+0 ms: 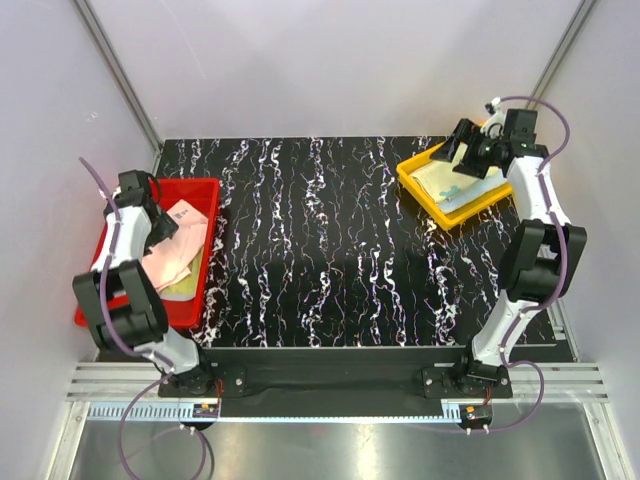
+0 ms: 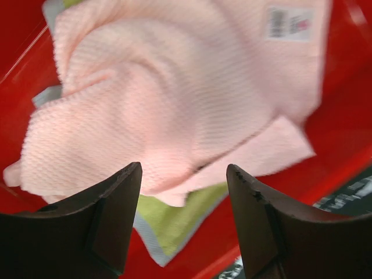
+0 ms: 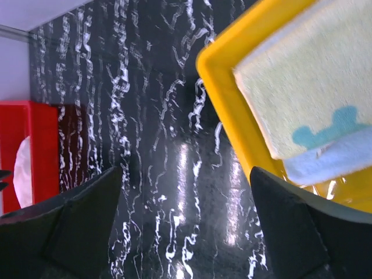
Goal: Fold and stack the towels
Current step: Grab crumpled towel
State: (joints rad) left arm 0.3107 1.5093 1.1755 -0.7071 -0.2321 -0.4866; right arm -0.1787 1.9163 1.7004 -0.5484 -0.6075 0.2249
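A crumpled peach-pink towel (image 1: 172,252) lies in the red tray (image 1: 208,190) at the left, over a yellow-green towel (image 1: 184,287). In the left wrist view the pink towel (image 2: 168,93) fills the frame, the yellow-green one (image 2: 168,221) pokes out below it. My left gripper (image 2: 183,174) is open and empty just above them. A folded pale yellow towel (image 1: 440,180) lies on a light blue towel (image 1: 478,190) in the yellow tray (image 1: 412,172) at the back right. My right gripper (image 3: 186,174) is open and empty, above that tray's edge.
The black marbled table (image 1: 330,250) lies between the two trays. The red tray (image 3: 35,145) shows far off in the right wrist view, the yellow tray's rim (image 3: 232,110) close by. Grey walls stand around the table.
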